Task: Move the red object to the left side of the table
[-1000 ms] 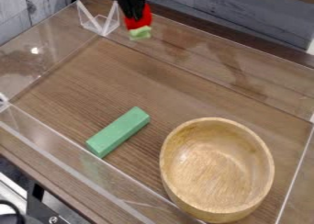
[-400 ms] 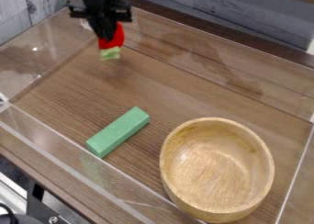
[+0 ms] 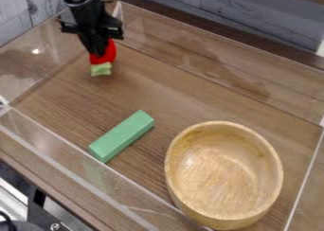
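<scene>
My black gripper (image 3: 98,55) hangs over the far left part of the table (image 3: 203,83), pointing steeply down. It is shut on the red object (image 3: 102,57), a small glossy red toy fruit whose light green leafy end hangs just above or at the wood. The fingers cover the upper part of the fruit. I cannot tell whether the green end touches the tabletop.
A green rectangular block (image 3: 121,135) lies at the front centre-left. A large wooden bowl (image 3: 225,173) stands at the front right. Low clear acrylic walls (image 3: 38,50) run round the table's edge, close to the gripper on the left.
The gripper has carried the red object from the far centre to the left and downward, toward the tabletop. Block and bowl have not moved.
</scene>
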Controlling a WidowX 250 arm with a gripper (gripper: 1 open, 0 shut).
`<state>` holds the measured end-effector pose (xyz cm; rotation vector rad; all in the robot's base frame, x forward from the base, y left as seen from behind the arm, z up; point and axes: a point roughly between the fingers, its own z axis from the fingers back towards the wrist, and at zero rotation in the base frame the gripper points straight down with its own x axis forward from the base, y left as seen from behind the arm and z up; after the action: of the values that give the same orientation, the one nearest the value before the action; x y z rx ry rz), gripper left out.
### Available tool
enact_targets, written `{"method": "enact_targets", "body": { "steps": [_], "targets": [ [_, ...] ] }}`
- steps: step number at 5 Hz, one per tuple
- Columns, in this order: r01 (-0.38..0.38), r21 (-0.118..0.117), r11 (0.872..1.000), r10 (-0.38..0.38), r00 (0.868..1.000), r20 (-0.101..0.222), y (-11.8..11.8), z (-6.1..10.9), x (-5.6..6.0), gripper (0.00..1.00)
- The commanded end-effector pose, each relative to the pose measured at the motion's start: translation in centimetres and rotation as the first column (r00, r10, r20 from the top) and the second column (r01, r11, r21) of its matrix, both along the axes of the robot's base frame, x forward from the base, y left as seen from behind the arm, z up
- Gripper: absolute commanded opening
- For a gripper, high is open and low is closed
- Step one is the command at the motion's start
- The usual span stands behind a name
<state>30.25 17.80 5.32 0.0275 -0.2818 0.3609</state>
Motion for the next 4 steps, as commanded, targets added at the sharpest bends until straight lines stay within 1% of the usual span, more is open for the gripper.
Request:
{"method": "enact_targets", "body": {
  "steps": [1,2,4],
  "targets": [
    [-0.016,0.022,1.000,0.016,1.000,0.016,0.97,0.74,-0.03,1.00],
    [-0.025,0.012,1.000,0.025,1.000,-0.001,1.15,0.52,-0.32,1.00],
    [-0.047,-0.007,0.999,0.047,0.998,-0.031,0.98,0.79,-0.93,1.00]
  ]
}}
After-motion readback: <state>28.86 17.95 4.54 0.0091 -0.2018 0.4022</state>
